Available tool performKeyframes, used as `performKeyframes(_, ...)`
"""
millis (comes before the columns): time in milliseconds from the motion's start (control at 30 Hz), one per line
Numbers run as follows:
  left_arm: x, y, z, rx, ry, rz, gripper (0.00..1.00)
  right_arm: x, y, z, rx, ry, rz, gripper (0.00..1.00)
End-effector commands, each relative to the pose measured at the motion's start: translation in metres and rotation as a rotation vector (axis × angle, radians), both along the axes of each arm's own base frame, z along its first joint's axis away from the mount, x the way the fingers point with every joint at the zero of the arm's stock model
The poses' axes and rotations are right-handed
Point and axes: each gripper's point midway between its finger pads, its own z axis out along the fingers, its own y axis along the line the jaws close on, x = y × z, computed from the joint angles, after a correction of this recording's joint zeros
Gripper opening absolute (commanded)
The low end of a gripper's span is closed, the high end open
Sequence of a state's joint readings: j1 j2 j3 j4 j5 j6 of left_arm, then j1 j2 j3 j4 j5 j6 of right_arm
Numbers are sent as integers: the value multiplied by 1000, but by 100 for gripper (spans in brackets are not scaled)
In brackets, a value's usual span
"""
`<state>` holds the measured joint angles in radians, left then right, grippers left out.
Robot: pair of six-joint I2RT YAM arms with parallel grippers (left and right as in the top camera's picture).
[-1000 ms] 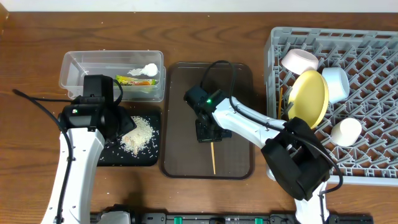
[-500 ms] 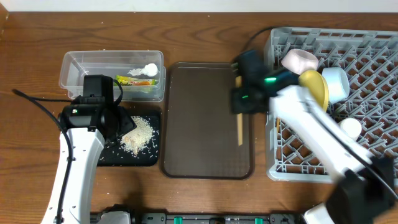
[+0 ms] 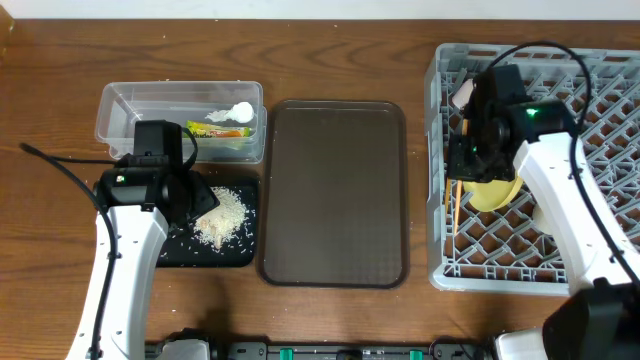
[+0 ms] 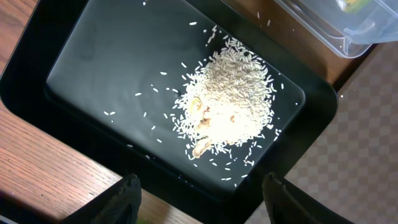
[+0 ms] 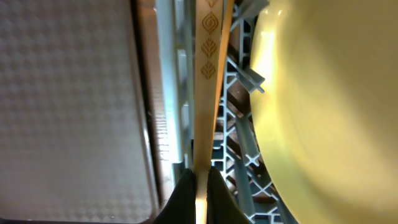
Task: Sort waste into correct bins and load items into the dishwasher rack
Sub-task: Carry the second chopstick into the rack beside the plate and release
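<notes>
Over the rack's (image 3: 436, 120) left edge, the right gripper (image 5: 198, 185) points down, pinching one chopstick. Left gripper (image 4: 202, 198) hangs spread over rice (image 4: 231, 107).

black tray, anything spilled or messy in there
The rice is heaped toward one end of the black tray, with loose grains scattered around the heap and a few tan bits mixed in. The scatter seems to lie inside the rim. Nothing looks damaged.
</notes>
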<state>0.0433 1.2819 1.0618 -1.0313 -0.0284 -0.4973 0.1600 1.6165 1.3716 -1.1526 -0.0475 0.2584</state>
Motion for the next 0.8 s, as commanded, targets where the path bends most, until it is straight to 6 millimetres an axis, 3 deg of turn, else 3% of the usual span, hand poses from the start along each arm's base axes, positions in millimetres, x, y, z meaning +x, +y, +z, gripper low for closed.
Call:
performKeyframes(0,-4,0,-1,-3,6,6,66,-5,-8,-19,-48,44,29,1)
performKeyframes(133,-4,1,-1,-2,6,5,66,-7,-12,-27,-67,65,27,3)
performKeyframes(200,-4,1,-1,-3,5,6,66,-6,-11,-28,-67,63,27,23)
performKeyframes(233,-4,1,-1,-3,6,6,66,-6,-11,-28,-66,60,27,26)
performKeyframes(567,-4,1,-1,-3,6,6,66,-3,-11,-27,-65,51,27,27)
performKeyframes(767,-3,-1,-1,-9,5,-7,78,1,0,-25,-3,30,35,31)
